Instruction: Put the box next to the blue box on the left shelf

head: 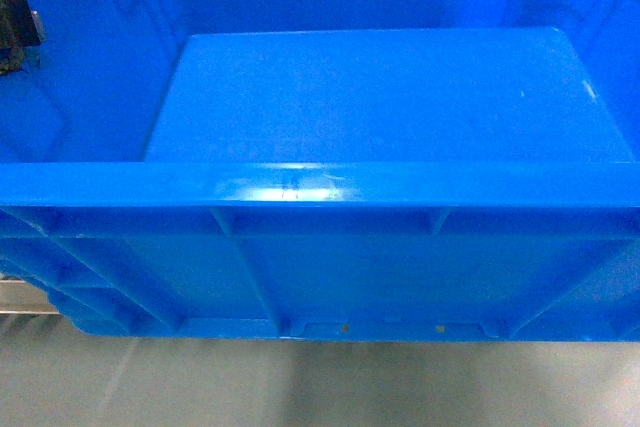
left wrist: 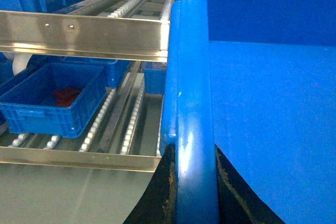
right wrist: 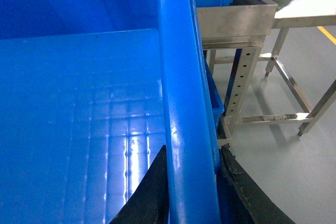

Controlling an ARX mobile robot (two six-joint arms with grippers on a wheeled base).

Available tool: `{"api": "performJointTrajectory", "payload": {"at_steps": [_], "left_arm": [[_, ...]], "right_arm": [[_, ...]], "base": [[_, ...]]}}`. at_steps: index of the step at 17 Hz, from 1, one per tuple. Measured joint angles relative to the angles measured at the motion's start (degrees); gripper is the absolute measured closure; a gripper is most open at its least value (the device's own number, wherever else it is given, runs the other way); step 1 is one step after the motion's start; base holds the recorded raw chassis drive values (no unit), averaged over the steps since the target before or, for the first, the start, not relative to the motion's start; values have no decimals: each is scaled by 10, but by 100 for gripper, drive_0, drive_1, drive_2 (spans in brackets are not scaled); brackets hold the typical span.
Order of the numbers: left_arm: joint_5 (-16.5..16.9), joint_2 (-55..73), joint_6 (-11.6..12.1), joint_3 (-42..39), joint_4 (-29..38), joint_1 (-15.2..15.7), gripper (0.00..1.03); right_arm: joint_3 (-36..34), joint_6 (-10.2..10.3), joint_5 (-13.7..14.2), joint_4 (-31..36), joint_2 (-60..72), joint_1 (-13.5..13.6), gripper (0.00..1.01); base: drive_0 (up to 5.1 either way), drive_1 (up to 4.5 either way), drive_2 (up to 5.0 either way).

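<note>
Right in front of the robot, the large rectangular bright-blue plastic crate (head: 380,97) fills nearly the whole head view, its thick rolled rim running across the middle, the ribbed outer wall below it and the smooth flat bottom open above; grey floor (head: 300,387) shows beneath, so the crate is held up off the ground. From the left wrist camera, the left gripper (left wrist: 195,192) straddles the crate's left rim: one dark finger (left wrist: 157,192) sits on the outside of the rolled edge, the other on the inside against the wall, the jaws clenched on that rim. The right wrist camera shows the mirror of it, the right gripper (right wrist: 191,192) with its black fingers (right wrist: 144,198) pressed on either side of the right rim, jaws likewise grasping the crate. Just beside the crate's left wall stands the flow rack of grey metal rails with rows of small white plastic rollers (left wrist: 131,114), in two levels; the crate's left edge is close against the upper level's front rail. On the lower level sits a smaller blue slotted plastic bin (left wrist: 52,103) with something red inside, apart from the held crate. On the right side, a steel frame with perforated legs (right wrist: 241,77) stands near the crate on the grey floor.
</note>
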Motion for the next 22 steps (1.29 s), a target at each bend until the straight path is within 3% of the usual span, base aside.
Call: {"api": "performJointTrajectory", "payload": {"at_steps": [22], "left_arm": [[1, -2, 0, -1, 0, 0, 92]], "right_arm": [[0, 0, 0, 0, 0, 0, 83]], "base": [[-494, 236, 262]]}}
